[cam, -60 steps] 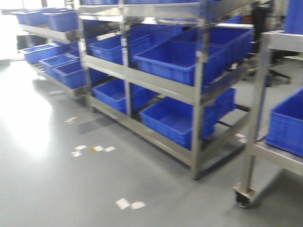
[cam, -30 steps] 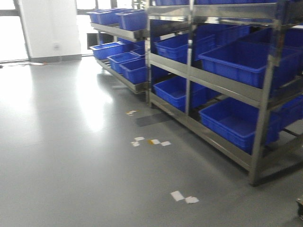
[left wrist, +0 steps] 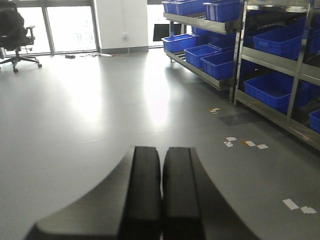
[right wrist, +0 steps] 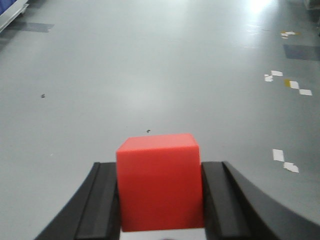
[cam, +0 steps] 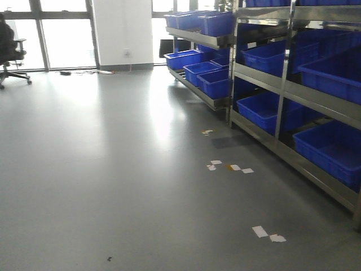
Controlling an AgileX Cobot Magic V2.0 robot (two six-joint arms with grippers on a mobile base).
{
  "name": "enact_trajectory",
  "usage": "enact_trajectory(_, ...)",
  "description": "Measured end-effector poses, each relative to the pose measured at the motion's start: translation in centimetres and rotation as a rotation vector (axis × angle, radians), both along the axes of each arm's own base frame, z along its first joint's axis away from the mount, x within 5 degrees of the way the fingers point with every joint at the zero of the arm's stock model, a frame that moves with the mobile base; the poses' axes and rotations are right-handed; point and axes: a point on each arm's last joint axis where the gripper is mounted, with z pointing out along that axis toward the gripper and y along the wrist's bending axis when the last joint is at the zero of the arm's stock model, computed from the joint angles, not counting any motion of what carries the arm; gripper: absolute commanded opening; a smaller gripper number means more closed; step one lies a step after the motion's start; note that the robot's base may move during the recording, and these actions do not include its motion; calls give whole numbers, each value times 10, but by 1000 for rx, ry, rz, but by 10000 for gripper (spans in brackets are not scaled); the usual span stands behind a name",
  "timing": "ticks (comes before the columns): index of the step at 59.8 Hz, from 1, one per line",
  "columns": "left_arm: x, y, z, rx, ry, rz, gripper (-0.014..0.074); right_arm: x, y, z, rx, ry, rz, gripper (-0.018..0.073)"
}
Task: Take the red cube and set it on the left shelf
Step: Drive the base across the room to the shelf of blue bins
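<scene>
The red cube point(right wrist: 159, 185) sits squeezed between the two black fingers of my right gripper point(right wrist: 160, 170), which is shut on it and carries it above the grey floor. My left gripper point(left wrist: 161, 151) is shut, its black pads pressed together with nothing between them, pointing out over the floor. Steel shelves point(cam: 285, 84) with blue bins run along the right side of the front view and also show as shelves point(left wrist: 240, 55) in the left wrist view. I cannot tell which one is the left shelf. Neither gripper shows in the front view.
Blue bins point(cam: 333, 149) fill the shelf levels near the floor. White and yellow tape marks point(cam: 231, 167) dot the grey floor. An office chair point(cam: 11, 51) stands far left by the windows. A white pillar point(cam: 121, 34) rises at the back.
The front view has swung left: the shelves slid from the middle to the right edge, and open floor, windows and the chair came into view.
</scene>
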Motion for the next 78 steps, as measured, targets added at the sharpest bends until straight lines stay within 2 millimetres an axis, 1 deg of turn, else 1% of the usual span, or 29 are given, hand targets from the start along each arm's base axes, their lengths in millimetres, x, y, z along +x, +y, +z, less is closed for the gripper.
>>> enact_trajectory(78, 0, 0, 0, 0, 0, 0, 102, 0, 0, 0, 1, 1, 0, 46)
